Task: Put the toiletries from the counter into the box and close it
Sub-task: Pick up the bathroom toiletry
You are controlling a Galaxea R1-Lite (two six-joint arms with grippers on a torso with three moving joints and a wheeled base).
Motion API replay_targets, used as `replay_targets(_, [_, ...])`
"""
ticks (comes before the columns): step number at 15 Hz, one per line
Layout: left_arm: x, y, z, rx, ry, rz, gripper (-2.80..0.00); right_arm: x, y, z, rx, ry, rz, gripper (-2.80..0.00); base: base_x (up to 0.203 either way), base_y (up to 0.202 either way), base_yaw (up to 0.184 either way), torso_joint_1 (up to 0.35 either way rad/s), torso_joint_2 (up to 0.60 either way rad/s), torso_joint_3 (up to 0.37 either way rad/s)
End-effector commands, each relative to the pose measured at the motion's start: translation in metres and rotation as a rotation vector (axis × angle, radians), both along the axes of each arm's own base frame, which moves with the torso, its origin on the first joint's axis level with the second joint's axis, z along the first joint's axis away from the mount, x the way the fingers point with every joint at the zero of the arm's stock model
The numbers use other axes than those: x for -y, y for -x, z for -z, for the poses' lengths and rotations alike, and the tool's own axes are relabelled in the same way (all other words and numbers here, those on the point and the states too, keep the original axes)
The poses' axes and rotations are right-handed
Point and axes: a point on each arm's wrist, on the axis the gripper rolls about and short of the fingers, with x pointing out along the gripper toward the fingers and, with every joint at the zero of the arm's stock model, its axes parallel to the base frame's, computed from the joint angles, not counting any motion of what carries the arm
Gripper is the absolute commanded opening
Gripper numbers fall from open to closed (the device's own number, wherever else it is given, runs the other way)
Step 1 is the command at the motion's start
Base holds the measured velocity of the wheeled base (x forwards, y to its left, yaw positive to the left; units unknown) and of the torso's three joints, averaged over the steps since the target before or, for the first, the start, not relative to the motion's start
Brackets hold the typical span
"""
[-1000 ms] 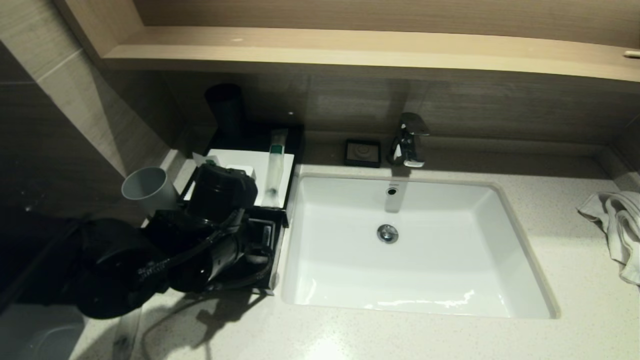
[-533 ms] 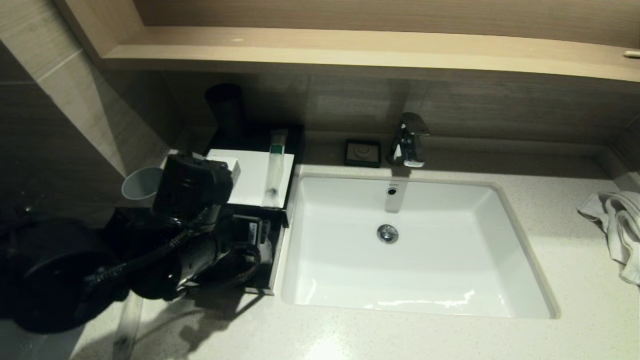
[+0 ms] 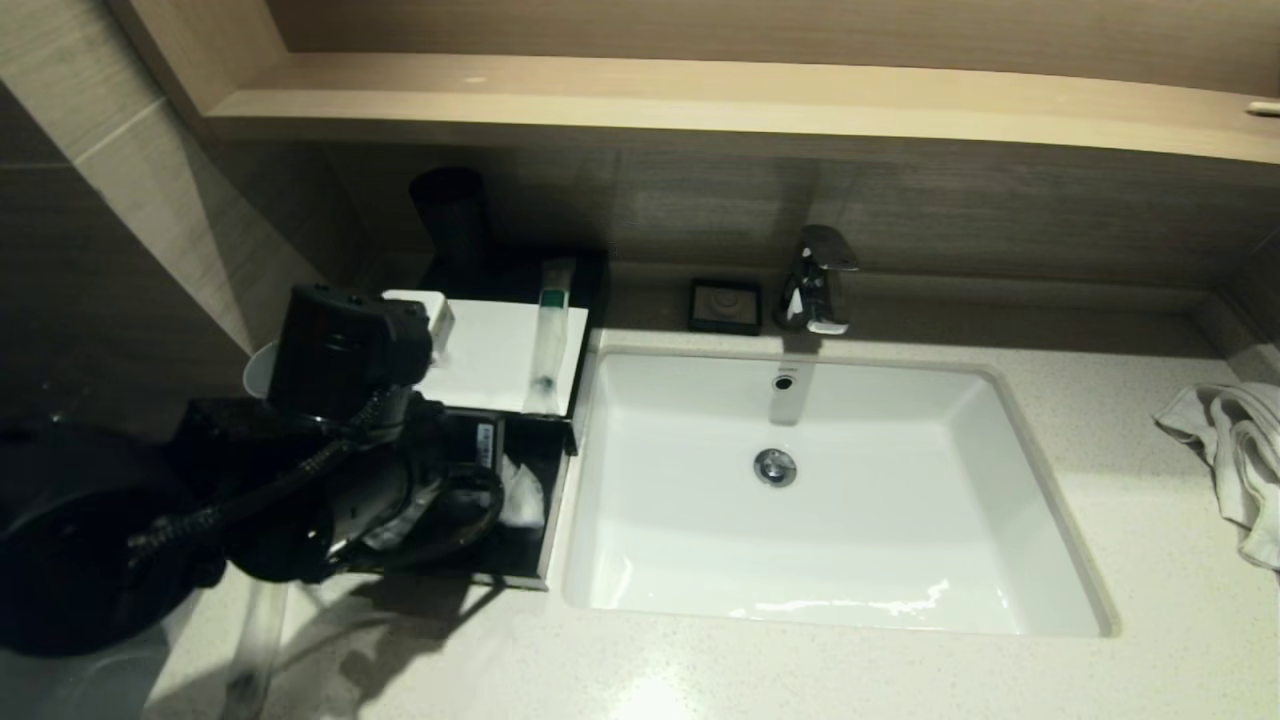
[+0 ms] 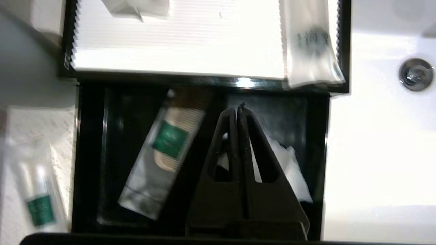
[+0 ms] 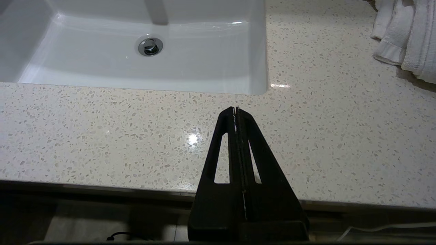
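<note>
The black box (image 3: 585, 300) stands left of the basin with its drawer (image 4: 90, 153) pulled out. In the drawer lie a clear packet with a green band (image 4: 163, 153) and a white sachet (image 4: 291, 166). My left gripper (image 4: 237, 110) hangs shut and empty over the drawer, just above the sachet. On the box's white top lie a long slim packet (image 3: 548, 345) and a small white sachet (image 3: 437, 318). Another green-banded packet (image 4: 37, 200) lies on the counter (image 3: 800, 680) beside the drawer. My right gripper (image 5: 235, 109) is shut above the counter's front edge.
A white basin (image 3: 1040, 540) with a chrome faucet (image 3: 815, 280) fills the middle. A small black soap dish (image 3: 725, 305) sits behind it, a black cylinder (image 3: 452, 215) behind the box, a white towel (image 3: 1230, 450) far right. A grey cup (image 3: 258, 368) peeks out behind my left wrist.
My left arm has drawn back and to the left, off the box's top. Its fingers have shut. A white sachet now shows in the drawer.
</note>
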Motion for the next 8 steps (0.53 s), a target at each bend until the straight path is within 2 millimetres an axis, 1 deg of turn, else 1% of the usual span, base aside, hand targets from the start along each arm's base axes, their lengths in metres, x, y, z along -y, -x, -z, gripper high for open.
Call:
replay_targets(1, [-0.010, -0.016, -0.008, 0.028, 0.019, -0.065, -2.80, 0.000, 0.000, 0.000, 0.000, 0.001, 0.001, -2.80, 0.000, 0.000, 0.000, 0.000, 0.00, 0.000])
replay_targets(5, [-0.027, -0.044, -0.024, 0.082, 0.050, -0.161, -2.80, 0.000, 0.000, 0.000, 0.000, 0.001, 0.000, -2.80, 0.000, 0.000, 0.000, 0.000, 0.00, 0.000])
replay_targets(8, [-0.027, -0.062, -0.022, 0.088, 0.056, -0.208, -2.80, 0.000, 0.000, 0.000, 0.000, 0.001, 0.000, -2.80, 0.000, 0.000, 0.000, 0.000, 0.00, 0.000])
